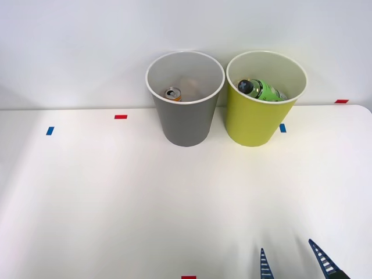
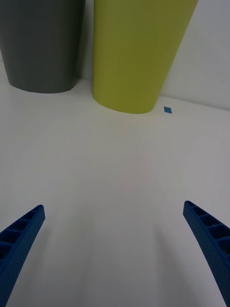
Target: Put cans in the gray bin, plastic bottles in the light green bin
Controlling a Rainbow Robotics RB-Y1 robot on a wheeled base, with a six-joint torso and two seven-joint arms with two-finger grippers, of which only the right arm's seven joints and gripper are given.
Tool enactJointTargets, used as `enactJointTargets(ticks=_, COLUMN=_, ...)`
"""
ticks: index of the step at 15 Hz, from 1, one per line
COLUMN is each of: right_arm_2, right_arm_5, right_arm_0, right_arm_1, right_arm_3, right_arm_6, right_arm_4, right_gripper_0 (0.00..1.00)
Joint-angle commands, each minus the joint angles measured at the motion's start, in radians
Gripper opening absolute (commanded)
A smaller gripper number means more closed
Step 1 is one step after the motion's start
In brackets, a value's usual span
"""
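Note:
The gray bin [image 1: 186, 125] stands at the back of the white table with an orange-sided can [image 1: 172, 93] lying inside it. Beside it on the right, the light green bin [image 1: 256, 122] holds a plastic bottle [image 1: 263, 90] with a green label and black cap. My right gripper [image 1: 290, 257] hovers low over the table's front right, open, with nothing between its blue fingers [image 1: 265, 264]. In the right wrist view the gray bin [image 2: 40, 45] and the light green bin [image 2: 136, 53] rise ahead of the open gripper [image 2: 114, 213].
Small tape marks lie on the table: blue [image 1: 50, 131] and red [image 1: 121, 117] at the left, blue [image 1: 282, 128] by the green bin, red [image 1: 342, 101] at the far right, red [image 1: 188, 277] at the front edge. A white wall stands behind the bins.

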Motion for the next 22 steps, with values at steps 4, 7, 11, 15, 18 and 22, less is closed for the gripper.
enactJointTargets(ticks=4, right_arm_2=0.0, right_arm_5=0.0, right_arm_0=0.0, right_arm_1=0.0, right_arm_3=0.0, right_arm_6=0.0, right_arm_4=0.0, right_gripper_0=1.0)
enactJointTargets(ticks=7, right_arm_2=0.0, right_arm_5=0.0, right_arm_0=0.0, right_arm_1=0.0, right_arm_3=0.0, right_arm_6=0.0, right_arm_4=0.0, right_gripper_0=1.0)
enactJointTargets(ticks=11, right_arm_2=0.0, right_arm_5=0.0, right_arm_0=0.0, right_arm_1=0.0, right_arm_3=0.0, right_arm_6=0.0, right_arm_4=0.0, right_gripper_0=1.0)
enactJointTargets(ticks=15, right_arm_2=0.0, right_arm_5=0.0, right_arm_0=0.0, right_arm_1=0.0, right_arm_3=0.0, right_arm_6=0.0, right_arm_4=0.0, right_gripper_0=1.0)
enactJointTargets(ticks=18, right_arm_2=0.0, right_arm_5=0.0, right_arm_0=0.0, right_arm_1=0.0, right_arm_3=0.0, right_arm_6=0.0, right_arm_4=0.0, right_gripper_0=1.0)
enactJointTargets(ticks=22, right_arm_2=0.0, right_arm_5=0.0, right_arm_0=0.0, right_arm_1=0.0, right_arm_3=0.0, right_arm_6=0.0, right_arm_4=0.0, right_gripper_0=1.0)
